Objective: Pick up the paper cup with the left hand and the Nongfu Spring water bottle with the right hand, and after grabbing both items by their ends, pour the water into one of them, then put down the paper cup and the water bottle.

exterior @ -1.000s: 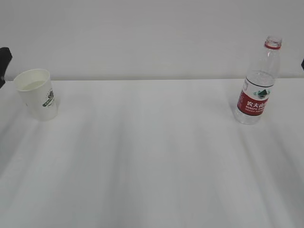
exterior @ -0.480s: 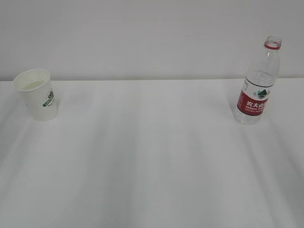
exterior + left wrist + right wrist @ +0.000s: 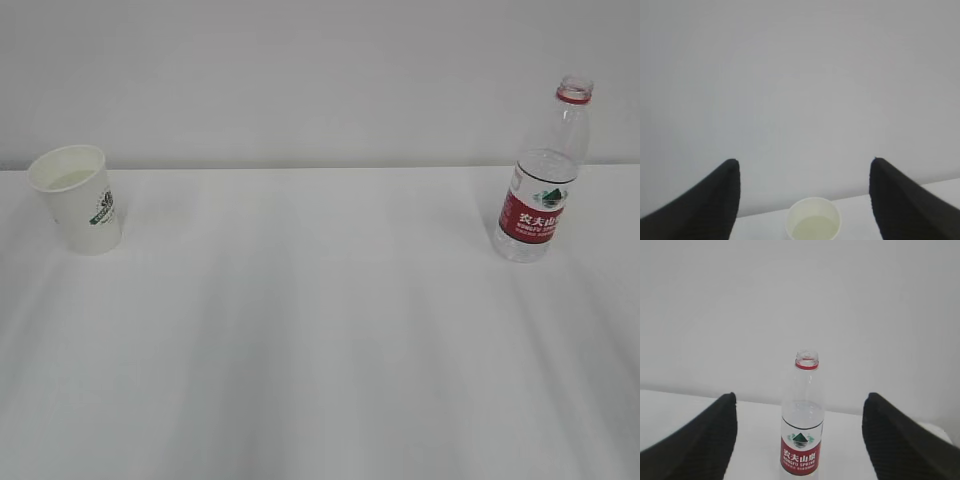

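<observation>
The paper cup [image 3: 78,200] stands upright at the table's far left, white with a green logo, and pale water [image 3: 814,230] lies in its bottom. Far right stands the Nongfu Spring water bottle [image 3: 540,185], uncapped, with a red label and red neck ring. Neither hand appears in the exterior view. In the left wrist view my left gripper [image 3: 805,161] is open, and the cup [image 3: 813,222] sits ahead of it, low between the black fingers, apart from them. My right gripper [image 3: 800,396] is open too, with the bottle [image 3: 802,430] ahead between its fingers, untouched.
The white table [image 3: 320,330] runs back to a plain pale wall just behind the cup and the bottle. A wide stretch of bare tabletop separates the two.
Dark arm parts seen at the left and right edges of the exterior view a second ago have drawn out of view. The cup stands just as before.
</observation>
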`<state>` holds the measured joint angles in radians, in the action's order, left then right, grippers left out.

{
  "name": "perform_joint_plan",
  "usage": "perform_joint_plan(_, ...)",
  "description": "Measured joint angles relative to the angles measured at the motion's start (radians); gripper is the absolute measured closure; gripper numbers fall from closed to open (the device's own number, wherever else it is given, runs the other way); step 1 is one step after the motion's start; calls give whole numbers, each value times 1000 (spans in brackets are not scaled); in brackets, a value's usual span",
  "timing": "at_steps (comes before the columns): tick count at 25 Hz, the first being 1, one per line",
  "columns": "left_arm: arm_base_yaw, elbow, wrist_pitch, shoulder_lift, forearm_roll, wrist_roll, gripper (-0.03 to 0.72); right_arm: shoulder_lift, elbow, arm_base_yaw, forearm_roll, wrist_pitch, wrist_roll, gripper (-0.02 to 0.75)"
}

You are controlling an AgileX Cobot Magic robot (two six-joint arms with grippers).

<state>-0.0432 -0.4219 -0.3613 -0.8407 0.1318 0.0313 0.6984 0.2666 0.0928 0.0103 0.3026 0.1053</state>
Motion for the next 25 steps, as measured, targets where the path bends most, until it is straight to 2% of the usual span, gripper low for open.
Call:
perform_joint_plan(10,0,0,291,106,-7,0,101,-43,8,0,0,-151,0,150)
perform_joint_plan(25,0,2,605,162,-100,-2,101,-46,170,0,0,-575,0,150)
